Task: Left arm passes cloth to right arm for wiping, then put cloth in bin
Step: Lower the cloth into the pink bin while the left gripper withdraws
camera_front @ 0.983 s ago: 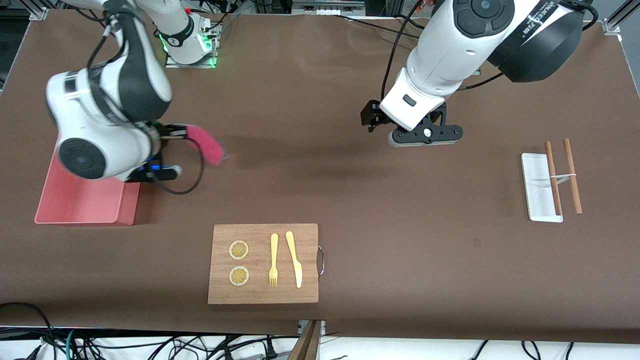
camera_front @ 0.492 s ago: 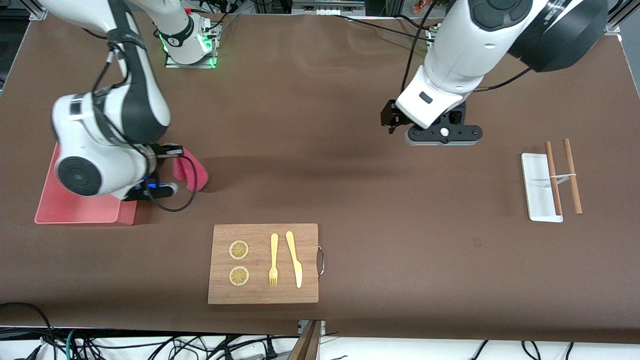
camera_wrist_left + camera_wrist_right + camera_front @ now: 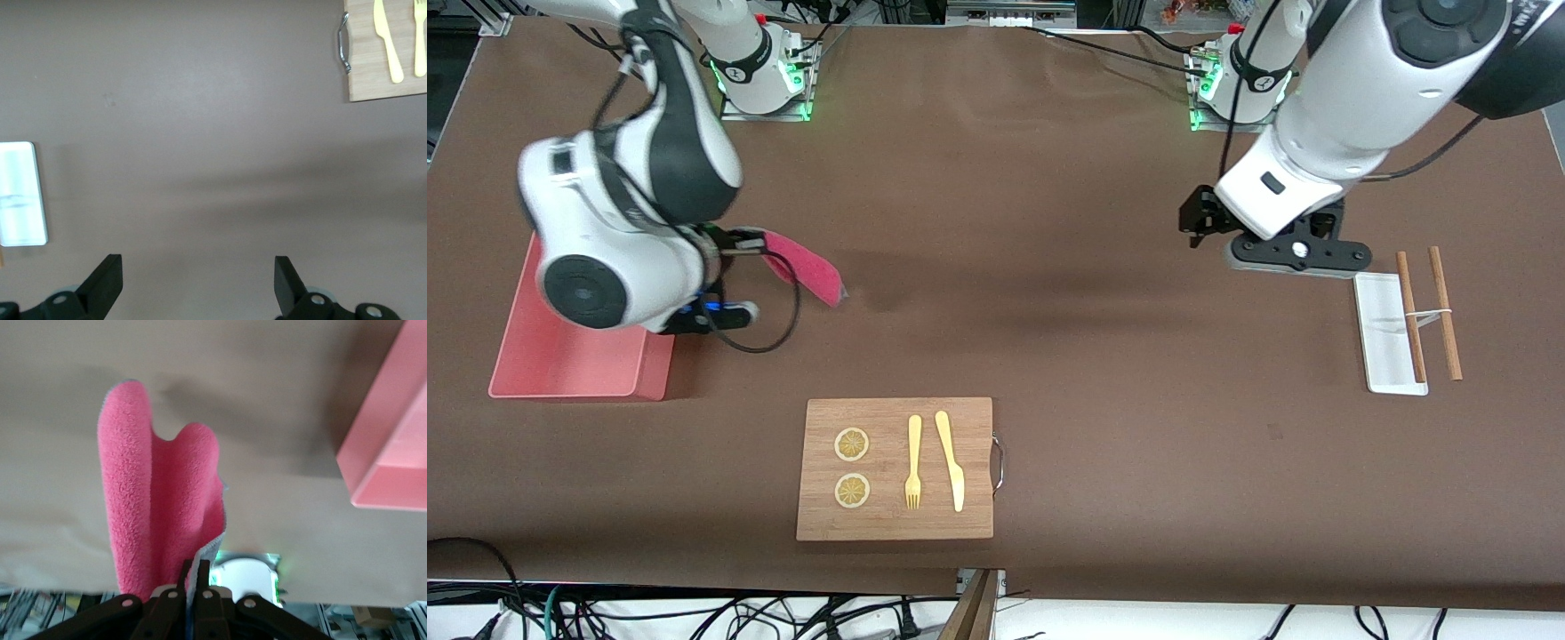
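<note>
My right gripper (image 3: 756, 244) is shut on one edge of the magenta cloth (image 3: 807, 272), over the bare table beside the pink bin (image 3: 574, 360). The cloth sticks out from the fingers toward the table's middle. In the right wrist view the right gripper (image 3: 194, 577) pinches the cloth (image 3: 157, 513) with its grey underside between the fingers, and a corner of the bin (image 3: 390, 457) shows close by. My left gripper (image 3: 1294, 259) hangs open over the table next to the white tray (image 3: 1380, 342). Nothing lies between the jaws of the left gripper (image 3: 198, 280).
A wooden cutting board (image 3: 895, 468) with lemon slices, a fork and a knife lies near the front edge. Two brown sticks (image 3: 1427, 311) rest across the white tray (image 3: 22, 193) at the left arm's end. The board's handle (image 3: 343, 43) shows in the left wrist view.
The right arm swung the cloth down toward the table and back up beside the bin. The left arm drew away toward its own end of the table, and is still moving near the white tray.
</note>
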You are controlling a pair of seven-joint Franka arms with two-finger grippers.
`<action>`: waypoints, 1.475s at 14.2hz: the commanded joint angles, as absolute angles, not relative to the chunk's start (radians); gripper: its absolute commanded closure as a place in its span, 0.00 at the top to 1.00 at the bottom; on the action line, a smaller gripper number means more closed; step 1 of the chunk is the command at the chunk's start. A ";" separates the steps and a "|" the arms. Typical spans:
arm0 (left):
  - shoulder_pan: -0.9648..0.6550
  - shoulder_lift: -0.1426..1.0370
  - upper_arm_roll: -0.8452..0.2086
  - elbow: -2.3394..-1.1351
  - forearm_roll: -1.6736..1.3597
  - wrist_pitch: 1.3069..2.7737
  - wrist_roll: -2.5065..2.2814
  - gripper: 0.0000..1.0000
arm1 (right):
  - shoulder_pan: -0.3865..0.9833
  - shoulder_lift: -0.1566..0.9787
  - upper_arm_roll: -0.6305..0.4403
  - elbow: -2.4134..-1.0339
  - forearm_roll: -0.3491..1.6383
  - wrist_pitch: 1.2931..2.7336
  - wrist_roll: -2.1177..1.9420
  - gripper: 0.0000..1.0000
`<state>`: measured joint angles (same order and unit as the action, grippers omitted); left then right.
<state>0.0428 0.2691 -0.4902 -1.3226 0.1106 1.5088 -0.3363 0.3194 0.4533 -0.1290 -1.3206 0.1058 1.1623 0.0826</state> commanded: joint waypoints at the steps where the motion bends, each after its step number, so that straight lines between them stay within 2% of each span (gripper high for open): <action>1: 0.028 0.180 -0.350 -1.426 0.025 1.558 -0.166 1.00 | 0.240 0.434 -0.141 -1.275 0.095 1.051 -0.044 0.00; 3: -0.017 0.135 -0.247 -1.491 0.023 1.620 -0.114 1.00 | 0.224 0.414 -0.201 -1.272 0.051 1.031 -0.165 0.00; 6: -0.020 0.092 -0.157 -1.592 0.025 1.647 -0.109 1.00 | 0.224 0.410 -0.326 -1.272 -0.059 1.014 -0.415 0.00; 10: -0.031 -0.011 -0.149 -1.692 0.037 1.755 -0.062 1.00 | 0.222 0.410 -0.488 -1.270 -0.123 1.037 -0.621 0.00; 13: -0.017 -0.008 -0.130 -1.686 0.037 1.737 -0.003 1.00 | 0.219 0.411 -0.535 -1.272 -0.149 1.064 -0.672 0.00; 18: -0.009 0.015 -0.130 -1.675 0.037 1.707 0.002 1.00 | 0.202 0.413 -0.535 -1.273 -0.140 1.095 -0.689 0.00; 21: -0.009 0.017 -0.132 -1.675 0.037 1.707 0.002 1.00 | 0.201 0.388 -0.525 -1.351 -0.140 1.184 -0.687 0.00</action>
<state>-0.0092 0.0227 -0.1328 -1.6733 0.0397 1.7145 -0.0229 0.2087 0.4153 -0.5363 -1.2896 -0.1311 1.1314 -0.6697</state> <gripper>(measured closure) 0.000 0.982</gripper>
